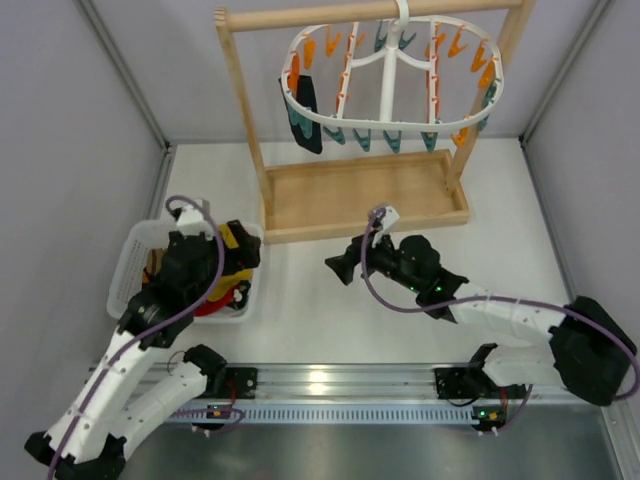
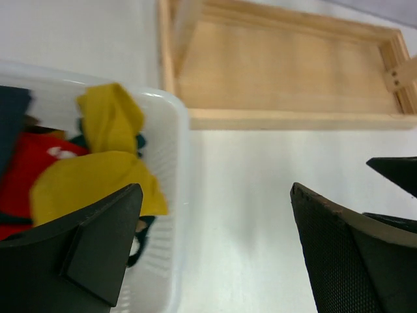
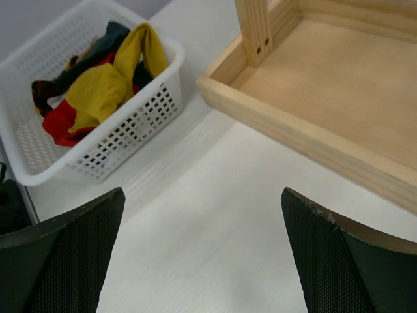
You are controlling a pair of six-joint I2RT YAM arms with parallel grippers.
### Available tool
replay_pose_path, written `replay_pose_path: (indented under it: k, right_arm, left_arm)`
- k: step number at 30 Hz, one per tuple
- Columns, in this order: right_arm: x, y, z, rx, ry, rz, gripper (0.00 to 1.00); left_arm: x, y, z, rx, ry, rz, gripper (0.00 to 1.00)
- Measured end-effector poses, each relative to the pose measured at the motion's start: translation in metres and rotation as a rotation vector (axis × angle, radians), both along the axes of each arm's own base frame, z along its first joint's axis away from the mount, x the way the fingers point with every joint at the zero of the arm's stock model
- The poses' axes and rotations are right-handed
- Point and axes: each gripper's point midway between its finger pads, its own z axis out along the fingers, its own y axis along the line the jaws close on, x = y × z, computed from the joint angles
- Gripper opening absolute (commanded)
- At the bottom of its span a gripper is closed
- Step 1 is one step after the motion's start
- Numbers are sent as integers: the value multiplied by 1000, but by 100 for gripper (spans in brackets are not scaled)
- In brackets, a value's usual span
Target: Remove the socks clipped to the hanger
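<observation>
Basket point(image 3: 133, 124): yellow, red, dark socks point(image 3: 98, 91) inside | hanger point(image 1: 388, 90): one dark sock point(image 1: 307, 108) clipped | left pincer point(image 2: 215, 195), right pincer point(image 3: 203, 195): gaping

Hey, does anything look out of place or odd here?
One dark sock still hangs clipped at the left end of the hanger, while the other socks lie heaped in the basket. Nothing looks spilled or damaged.

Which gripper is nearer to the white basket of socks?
Left. The left gripper hovers open over the rim of the white basket; the right gripper hangs apart, over bare table before the wooden rack.
</observation>
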Motion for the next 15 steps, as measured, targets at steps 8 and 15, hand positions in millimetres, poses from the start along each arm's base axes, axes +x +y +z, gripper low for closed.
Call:
replay_pose_path:
  k: [8,15]
  right_arm:
    - [-39,-75,74,178,-173,-109,99]
    - [-44,-117,94,227,-225,-240,100]
  left_arm:
    - [44,-94,-60,-72,169,-225,99]
    - [59,-142,-51,-42,131,-302,99]
